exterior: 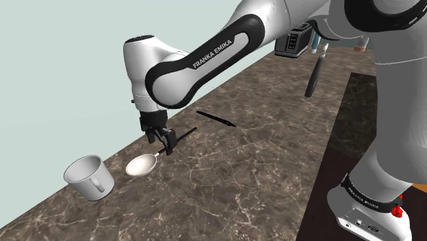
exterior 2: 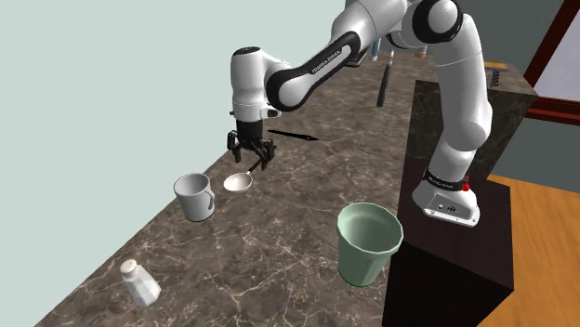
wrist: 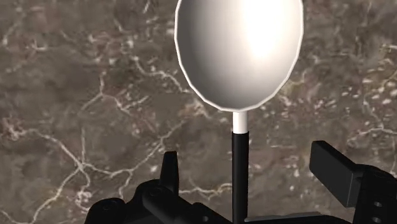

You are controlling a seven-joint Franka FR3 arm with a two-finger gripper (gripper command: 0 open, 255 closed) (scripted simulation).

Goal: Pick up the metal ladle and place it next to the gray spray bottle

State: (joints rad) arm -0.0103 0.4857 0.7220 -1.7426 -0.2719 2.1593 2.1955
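Fingers (wrist: 337, 175) of my tool (wrist: 247, 159) stand spread astride the ladle (wrist: 240, 51), clear of its dark handle; its bowl lies near the worktop (wrist: 76, 95) edge by the wall.

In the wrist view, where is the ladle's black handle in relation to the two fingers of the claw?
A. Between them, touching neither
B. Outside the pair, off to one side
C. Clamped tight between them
A: the black handle of the ladle runs through the gap of the claw, and the fingers stand well apart on either side of it.
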